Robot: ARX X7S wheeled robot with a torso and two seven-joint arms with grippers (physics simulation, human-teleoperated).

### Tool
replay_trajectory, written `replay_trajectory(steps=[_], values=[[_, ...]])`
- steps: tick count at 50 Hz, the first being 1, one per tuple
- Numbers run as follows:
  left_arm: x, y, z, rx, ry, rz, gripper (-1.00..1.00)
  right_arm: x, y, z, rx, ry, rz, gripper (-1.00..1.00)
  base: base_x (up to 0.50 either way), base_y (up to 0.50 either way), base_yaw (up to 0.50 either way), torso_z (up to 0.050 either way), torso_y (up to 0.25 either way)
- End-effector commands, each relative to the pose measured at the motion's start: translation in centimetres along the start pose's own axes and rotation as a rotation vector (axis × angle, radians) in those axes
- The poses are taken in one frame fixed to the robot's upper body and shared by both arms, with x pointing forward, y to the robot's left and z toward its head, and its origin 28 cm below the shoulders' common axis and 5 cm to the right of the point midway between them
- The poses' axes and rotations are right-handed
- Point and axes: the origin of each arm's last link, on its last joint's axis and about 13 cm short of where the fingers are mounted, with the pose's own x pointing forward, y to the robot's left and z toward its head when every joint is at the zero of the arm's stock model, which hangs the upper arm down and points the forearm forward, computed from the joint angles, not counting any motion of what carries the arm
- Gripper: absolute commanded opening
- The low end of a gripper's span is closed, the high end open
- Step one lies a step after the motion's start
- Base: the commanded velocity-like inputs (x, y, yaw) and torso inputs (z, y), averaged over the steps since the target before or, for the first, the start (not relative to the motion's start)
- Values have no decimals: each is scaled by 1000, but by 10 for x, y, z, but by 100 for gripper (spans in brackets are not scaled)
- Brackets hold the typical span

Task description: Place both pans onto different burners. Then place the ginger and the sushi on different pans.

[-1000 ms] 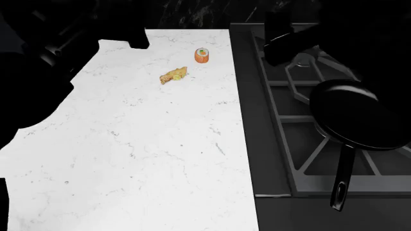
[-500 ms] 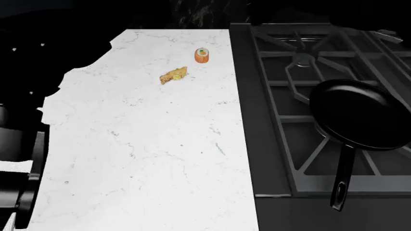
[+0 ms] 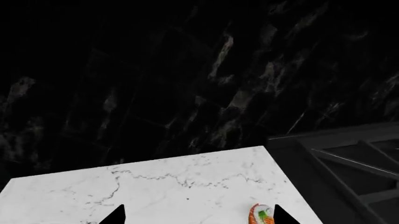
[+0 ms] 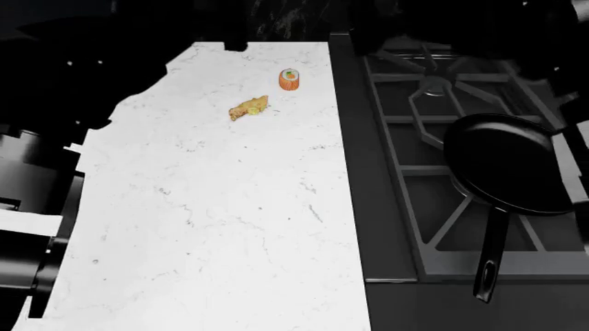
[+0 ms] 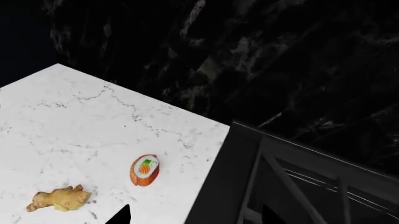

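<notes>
One pan point(image 4: 504, 162) sits on the stove's near burner while the sushi point(image 4: 291, 78) and ginger point(image 4: 248, 108) lie close together on the desk point(image 4: 230, 227), so either hand, seemingly wide and empty, could nudge the wrong morsel.

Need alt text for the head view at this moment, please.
A round black nonstick frying pan sits on the dark grey stove's cast-iron grate, handle toward the camera. On the white marble counter beside it lie a knobbly yellow-tan ginger lump and an orange sushi roll, apart.

Sharp sim renders, no blur; bright white counter point(image 4: 230, 207), stove point(image 4: 442, 207) & backwall v. dark.
</notes>
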Motion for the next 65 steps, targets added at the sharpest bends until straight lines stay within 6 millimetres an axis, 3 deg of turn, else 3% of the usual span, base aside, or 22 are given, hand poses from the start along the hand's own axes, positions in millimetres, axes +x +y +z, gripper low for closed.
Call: replay_trajectory(steps=[1,35,65], values=[[-2,-2,-2,38,21,-19,100,5,0,-8,38,2,10,100,0,0,0,0,0],[-7,0,0,28,6,-25,100,3,10,-11,20,-28,56,100,470,-2,0,0,0],[-8,7,-9,27,22,-22,100,19,9,1,-176,129,102,100,8,0,0,0,0]])
